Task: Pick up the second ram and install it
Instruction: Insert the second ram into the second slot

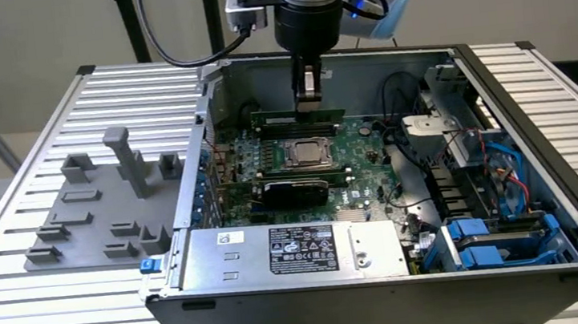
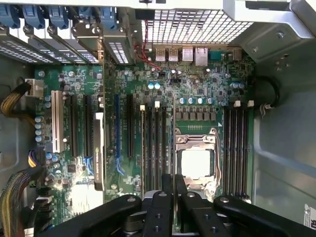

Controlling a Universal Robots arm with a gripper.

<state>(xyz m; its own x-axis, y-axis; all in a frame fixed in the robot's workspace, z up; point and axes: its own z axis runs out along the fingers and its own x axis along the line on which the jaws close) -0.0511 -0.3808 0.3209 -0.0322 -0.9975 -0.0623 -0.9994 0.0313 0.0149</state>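
The second ram (image 1: 274, 120), a thin dark-green stick, hangs level over the far part of the motherboard (image 1: 359, 163) inside the open PC case. My gripper (image 1: 309, 105) reaches straight down onto the middle of its top edge and is shut on it. In the wrist view the two black fingers (image 2: 163, 197) press together around the stick (image 2: 174, 180), in line with the long black memory slots (image 2: 157, 148) beside the CPU socket (image 2: 196, 163). The stick is edge-on there and hard to make out.
More memory slots (image 2: 237, 148) lie on the other side of the socket. An upright expansion card (image 1: 291, 184) and the power supply (image 1: 298, 250) sit nearer. Cables and blue drive bays (image 1: 490, 237) crowd the exterior view's right. Grey fixture blocks (image 1: 110, 205) stand on the slatted table at the left.
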